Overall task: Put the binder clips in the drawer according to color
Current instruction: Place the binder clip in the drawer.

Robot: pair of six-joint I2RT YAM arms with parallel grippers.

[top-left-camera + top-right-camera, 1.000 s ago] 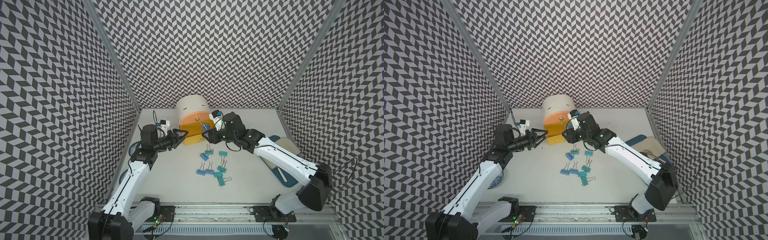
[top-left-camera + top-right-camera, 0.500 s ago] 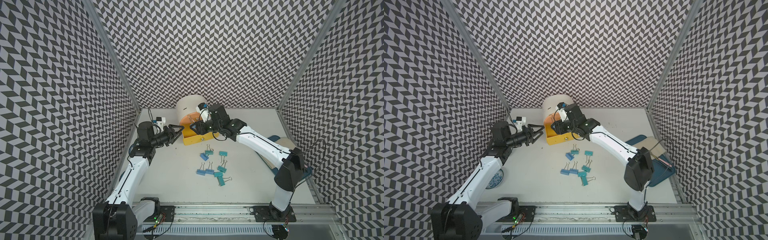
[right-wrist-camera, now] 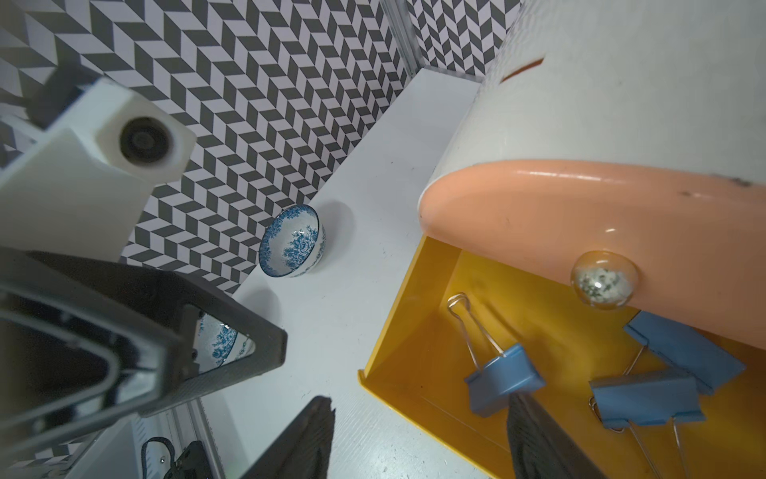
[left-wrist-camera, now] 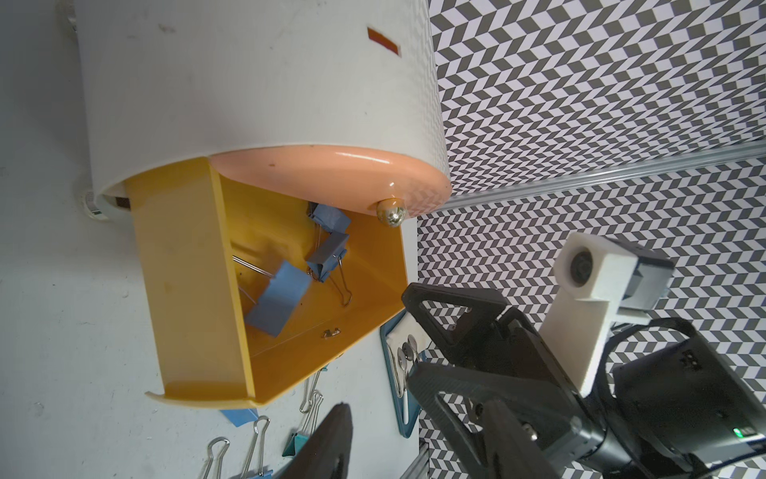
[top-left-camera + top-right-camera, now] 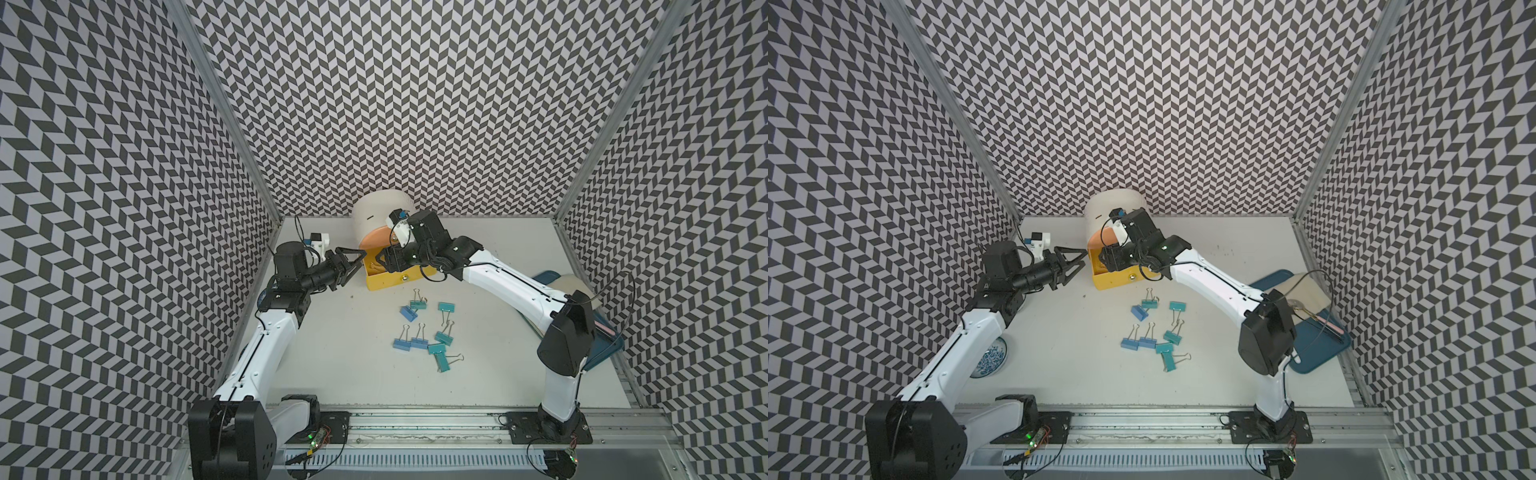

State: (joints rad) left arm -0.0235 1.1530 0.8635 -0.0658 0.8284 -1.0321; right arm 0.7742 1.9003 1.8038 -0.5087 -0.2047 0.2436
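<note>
The drawer cabinet (image 5: 380,212) is white with a round top, and its yellow drawer (image 5: 401,279) is pulled out under the peach front (image 3: 539,215). Three blue binder clips (image 3: 503,379) lie inside the yellow drawer (image 4: 190,290). Several blue and teal binder clips (image 5: 419,343) are scattered on the table in both top views (image 5: 1147,342). My right gripper (image 5: 384,259) hovers over the drawer's left part, open (image 3: 418,414), with one finger beside a blue clip. My left gripper (image 5: 358,262) stands open and empty just left of the drawer (image 5: 1079,262).
A blue-and-white bowl (image 3: 292,240) sits by the left wall, partly under my left arm (image 5: 990,359). A blue tray (image 5: 1312,357) with spoons and a cloth lies at the right, behind my right arm's elbow.
My right gripper has moved left over the yellow drawer and its jaws have spread wider. A blue clip now lies in the drawer beside them. My left gripper has barely moved.
</note>
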